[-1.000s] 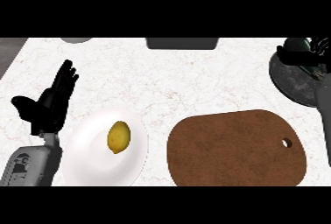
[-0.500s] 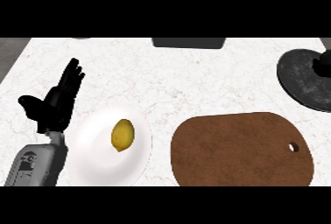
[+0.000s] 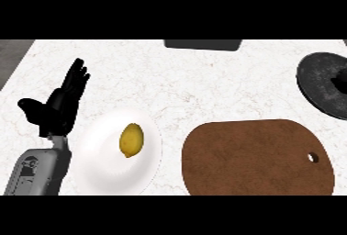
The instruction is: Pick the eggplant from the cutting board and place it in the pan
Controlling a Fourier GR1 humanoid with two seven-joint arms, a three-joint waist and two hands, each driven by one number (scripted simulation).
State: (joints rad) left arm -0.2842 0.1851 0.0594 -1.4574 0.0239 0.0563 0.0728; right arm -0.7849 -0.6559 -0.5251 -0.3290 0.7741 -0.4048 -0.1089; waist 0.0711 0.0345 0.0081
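left hand [image 3: 59,103]: resting open at the view's left, fingers straight and pointing up the frame, thumb spread out to the side, holding nothing; its grey forearm [image 3: 37,172] is coming in from the lower left edge.
right hand: only partly showing at the right edge, over the pan.
tabletop [image 3: 190,82]: a white marbled surface filling most of the frame, with a grey strip running past its upper left corner.
cutting board [image 3: 261,158]: a brown rounded board lying flat at the lower right, a small hole near its right edge; its top is showing only bare brown surface.
eggplant: cannot be seen on the board, in the pan or elsewhere in this view, so its place cannot be told.
pan [image 3: 327,85]: a dark round pan sitting at the right edge, partly cut off by the frame, up and to the right of the board and apart from it.
plate [image 3: 112,160]: a white round plate lying just beside the left forearm, to the left of the board with a gap of tabletop between them.
lemon [image 3: 131,140]: a yellow oval fruit lying on the plate, towards its upper right part.
dark block [image 3: 203,44]: a flat black object sitting at the tabletop's far edge, top centre, well apart from everything else.
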